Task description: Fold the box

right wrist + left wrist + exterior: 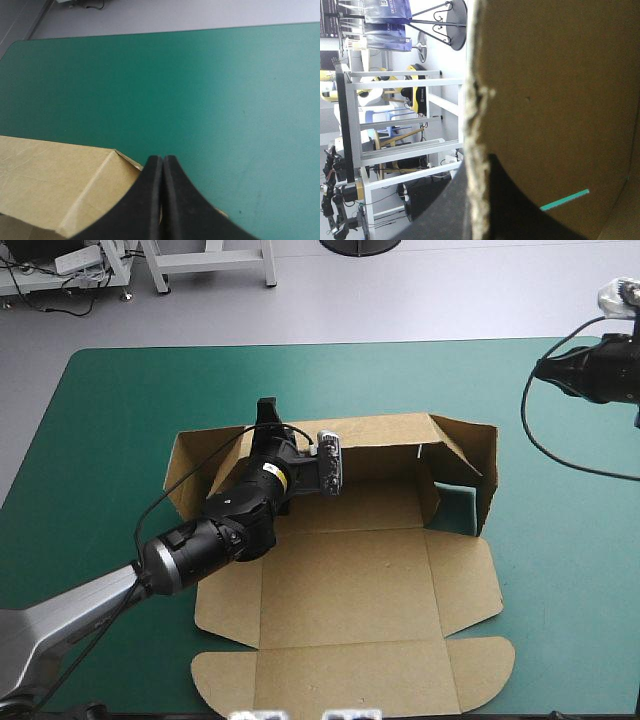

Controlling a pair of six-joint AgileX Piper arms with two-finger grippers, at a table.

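Observation:
The brown box [350, 580] lies mid-table with its base and front lid panel flat. Its back wall and right wall stand raised, and a flap leans at the left end. My left gripper [266, 410] sits at the left part of the back wall's top edge. In the left wrist view the box [560, 100] fills the space ahead, and the board's raw edge runs between the fingers of the left gripper [476, 167], shut on it. My right gripper [590, 370] hovers off the box's far right corner. The right gripper [162, 160] is shut on nothing, above a corner of the box [50, 185].
The lid's rounded tabs [225, 680] reach close to the table's front edge. Teal-green cover [100, 440] stretches to the left, right and behind the box. In the right wrist view the cover [200, 90] spreads out ahead of the fingers.

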